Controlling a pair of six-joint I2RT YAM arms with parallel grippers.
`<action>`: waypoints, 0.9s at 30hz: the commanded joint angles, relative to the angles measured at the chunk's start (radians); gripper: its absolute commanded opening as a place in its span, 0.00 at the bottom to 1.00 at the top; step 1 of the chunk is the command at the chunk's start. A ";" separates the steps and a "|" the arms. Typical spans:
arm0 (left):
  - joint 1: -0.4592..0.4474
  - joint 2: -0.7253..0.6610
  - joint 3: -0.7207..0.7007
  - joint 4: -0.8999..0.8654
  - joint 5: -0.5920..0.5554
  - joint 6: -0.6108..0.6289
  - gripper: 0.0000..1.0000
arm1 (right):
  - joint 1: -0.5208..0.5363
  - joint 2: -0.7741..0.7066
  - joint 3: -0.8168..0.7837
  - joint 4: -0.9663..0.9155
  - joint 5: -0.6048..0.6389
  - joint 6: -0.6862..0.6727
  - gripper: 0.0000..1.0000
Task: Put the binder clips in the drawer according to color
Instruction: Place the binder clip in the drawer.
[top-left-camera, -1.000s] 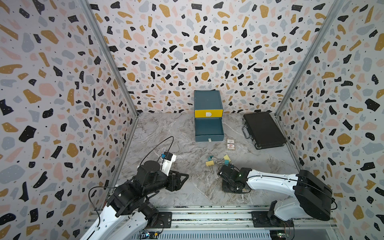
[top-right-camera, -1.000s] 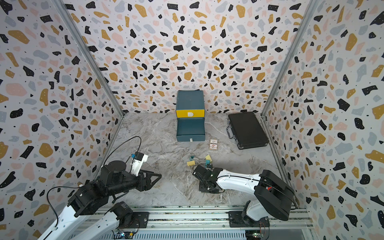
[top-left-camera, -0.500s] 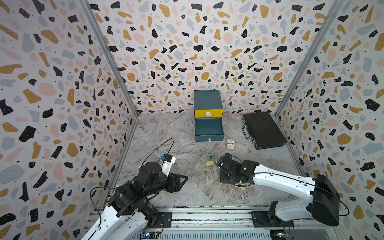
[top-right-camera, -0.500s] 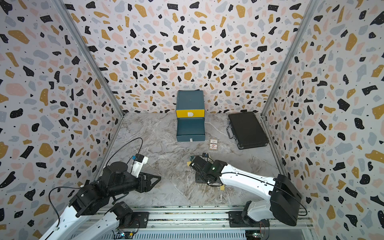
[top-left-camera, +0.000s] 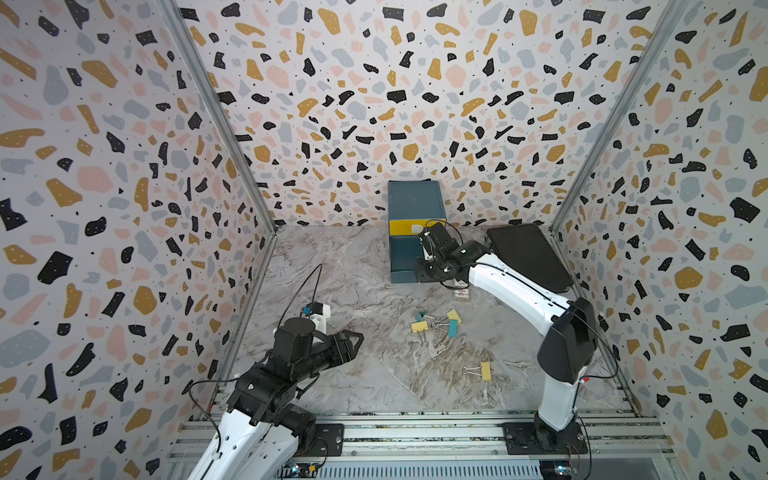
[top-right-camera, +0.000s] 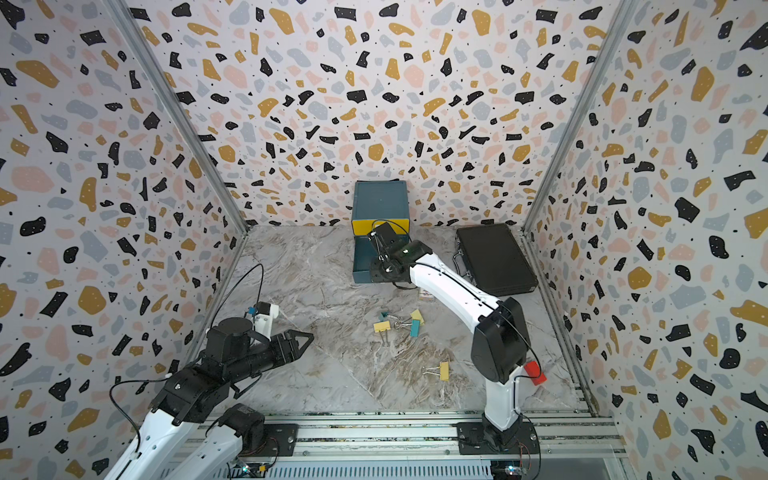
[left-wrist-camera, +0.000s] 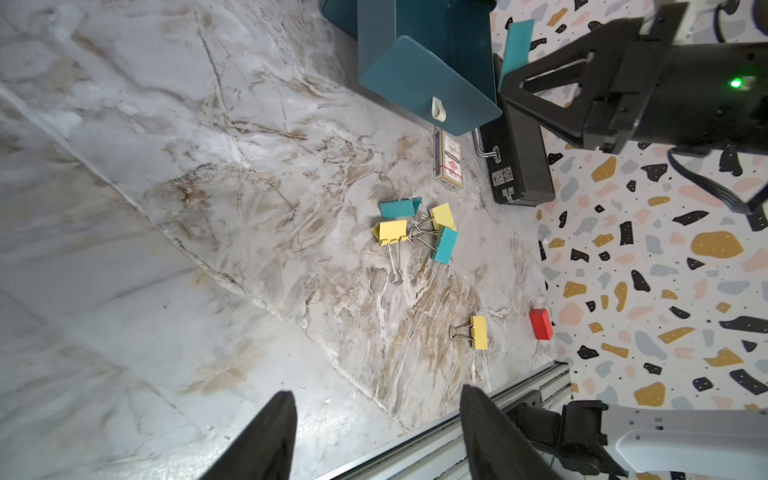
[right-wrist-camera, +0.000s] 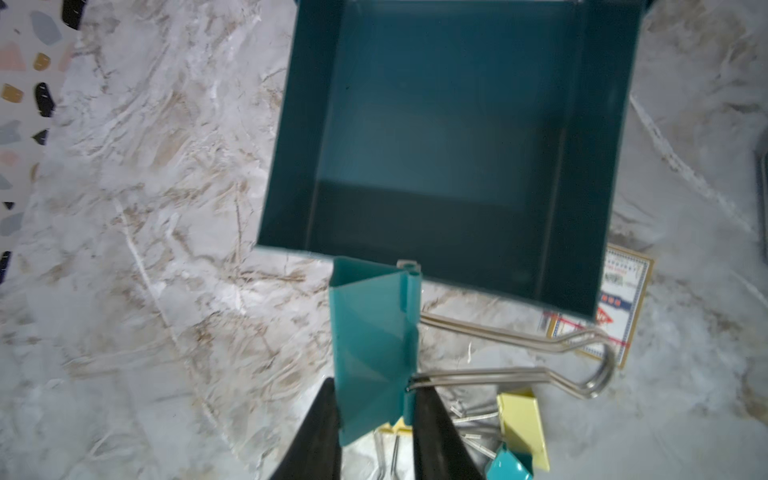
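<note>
At the far left, the left end effector (top-left-camera: 348, 341) hangs low over the grey marble-patterned surface (top-left-camera: 353, 270). Its black fingers (left-wrist-camera: 266, 440) are spread wide with nothing between them.

Right of it, near the middle of the surface, lies a cluster of four small binder clips (top-left-camera: 419, 327), two yellow and two teal, their silver wire handles tangled together. Behind the cluster, against the back wall, stands the dark-teal cube chest of drawers (top-left-camera: 415, 199). Its yellow top drawer (top-left-camera: 405, 227) is shut, and a teal drawer (top-left-camera: 403, 276) below it is pulled out toward the front.

The right end effector (right-wrist-camera: 376, 384) points down at the open drawer's front right part. It is clamped on the folded body of a teal binder clip (right-wrist-camera: 370, 324), whose wire loops stick out to one side. The clip is held in the air at the drawer's front rim, clear of the surface; whether it is over the inside of the drawer cannot be told.

Just in front of that drawer's right corner lies a small printed card packet (top-left-camera: 462, 294). Nearer the front rail, well apart from the cluster, a lone yellow binder clip (top-left-camera: 485, 371) lies flat. Further right, a flat black briefcase (top-left-camera: 528, 257) rests by the right wall. A small red block (top-right-camera: 534, 371) shows beside the right arm in a top view.
</note>
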 joint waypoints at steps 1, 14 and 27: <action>0.009 0.013 0.008 0.089 0.030 -0.034 0.66 | -0.023 0.050 0.112 -0.045 -0.006 -0.090 0.17; 0.026 0.014 0.026 0.071 0.063 -0.016 0.66 | -0.068 0.083 0.195 -0.092 0.019 -0.136 0.73; 0.026 0.031 0.036 -0.005 0.174 0.094 0.65 | -0.067 -0.507 -0.661 0.129 -0.047 0.118 0.65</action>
